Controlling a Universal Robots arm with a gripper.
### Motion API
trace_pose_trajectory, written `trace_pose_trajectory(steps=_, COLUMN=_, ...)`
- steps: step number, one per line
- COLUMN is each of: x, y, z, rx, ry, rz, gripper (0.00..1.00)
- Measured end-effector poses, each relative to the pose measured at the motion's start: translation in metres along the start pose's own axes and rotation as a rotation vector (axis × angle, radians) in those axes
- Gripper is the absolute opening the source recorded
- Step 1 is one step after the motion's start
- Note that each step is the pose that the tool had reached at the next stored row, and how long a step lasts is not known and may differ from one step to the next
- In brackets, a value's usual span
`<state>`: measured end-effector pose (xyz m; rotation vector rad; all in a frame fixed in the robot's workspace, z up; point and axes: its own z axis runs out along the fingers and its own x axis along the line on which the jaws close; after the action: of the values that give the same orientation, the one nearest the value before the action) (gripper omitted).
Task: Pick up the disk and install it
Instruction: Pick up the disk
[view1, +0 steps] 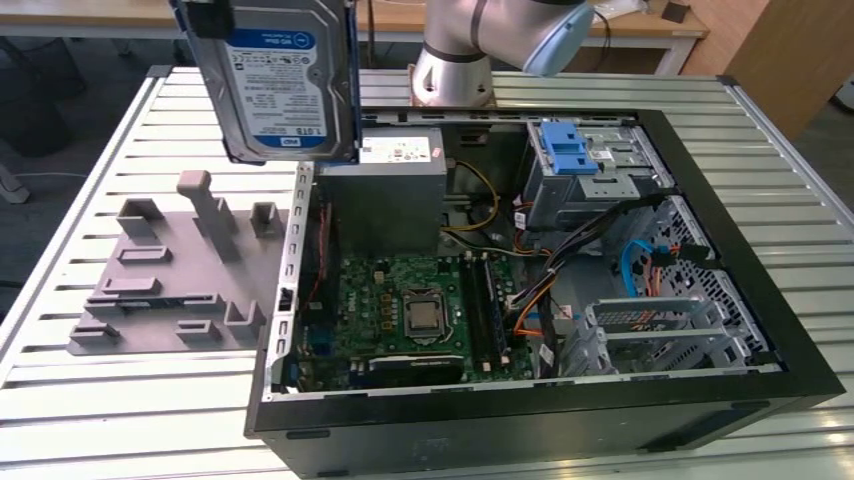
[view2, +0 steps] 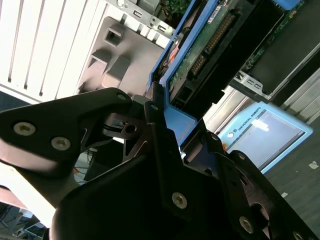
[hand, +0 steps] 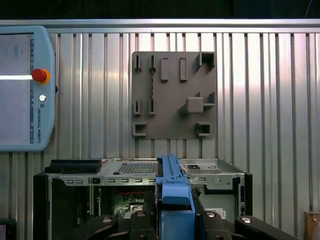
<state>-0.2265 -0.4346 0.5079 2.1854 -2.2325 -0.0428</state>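
While pinched in the tool (view2: 158, 107), the disk (view1: 274, 85) upright, long axis vertical.

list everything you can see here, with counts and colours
disk: 1, silver, blue-and-white label, blue side rails; held up off the table, exterior view's left
fixture plate: 1, grey; flat on the table beside the case
computer case: 1, black; lying open on the table
motherboard: 1, green; inside the case
power supply box: 1, grey, white sticker; inside the case
drive cage: 1, silver, blue latch; inside the case, exterior view's right
table: 1, silver, slatted
teach pendant: 1, pale blue, red button; apart from the fixture plate
robot arm: 1, silver and pale blue; behind the case
end effector: 1, black; shut on the disk's blue rail
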Motion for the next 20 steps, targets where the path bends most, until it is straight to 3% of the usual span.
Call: trace_pose_trajectory(steps=20, x=-0.0006, y=-0.0303, z=-0.0005, rx=0.0000, ry=-0.0001, rz=0.000, gripper=0.36)
